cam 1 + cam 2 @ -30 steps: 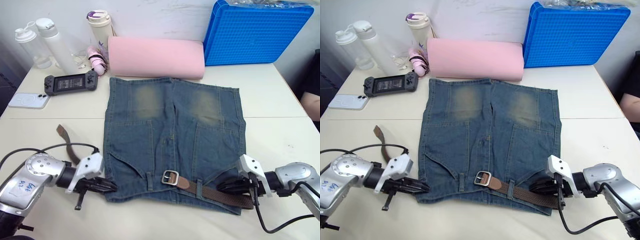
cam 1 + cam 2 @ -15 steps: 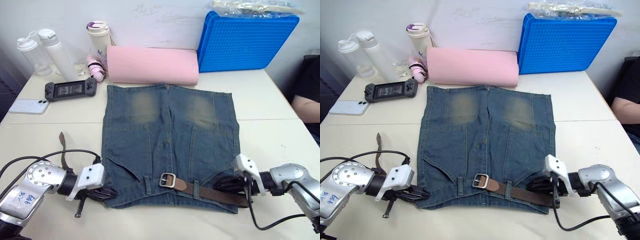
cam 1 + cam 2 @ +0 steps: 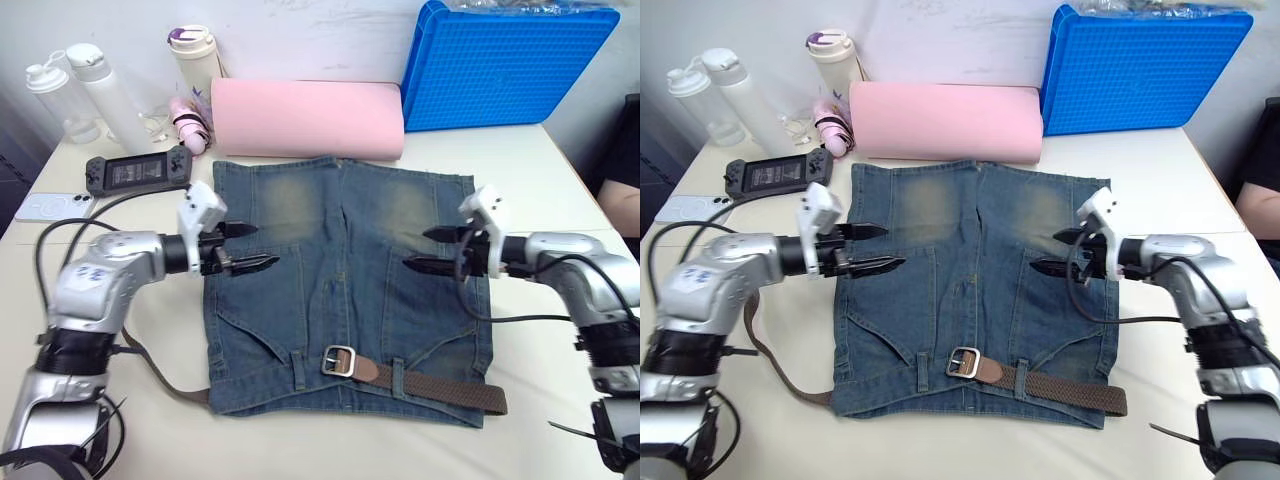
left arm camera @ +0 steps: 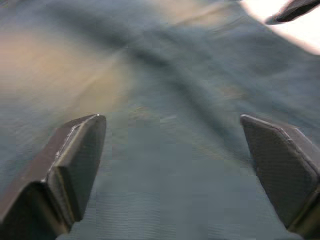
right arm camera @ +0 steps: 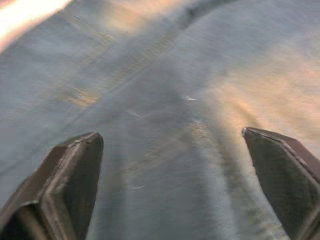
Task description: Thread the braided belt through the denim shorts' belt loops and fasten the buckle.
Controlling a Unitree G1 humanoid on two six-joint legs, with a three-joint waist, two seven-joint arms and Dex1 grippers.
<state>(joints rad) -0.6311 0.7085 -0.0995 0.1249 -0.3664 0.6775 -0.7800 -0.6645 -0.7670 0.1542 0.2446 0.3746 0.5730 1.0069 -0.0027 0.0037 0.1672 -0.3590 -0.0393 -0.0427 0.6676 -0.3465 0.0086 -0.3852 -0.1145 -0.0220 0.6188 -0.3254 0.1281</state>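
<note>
No legible text, label, brand, number or sign was found on any item.

The faded blue denim shorts (image 3: 340, 280) carry no readable tag or patch. The silver rectangular metal buckle (image 3: 341, 359) and the dark brown braided belt (image 3: 440, 388) show no stamp that can be made out. The dark handheld game controller with a screen (image 3: 138, 172) shows screen content too small to read. The white phone (image 3: 45, 205) and the white bottle with a purple lid (image 3: 193, 55) show no readable marking. Faint dark scribbles on the white wall (image 3: 300, 15) cannot be deciphered.
</note>
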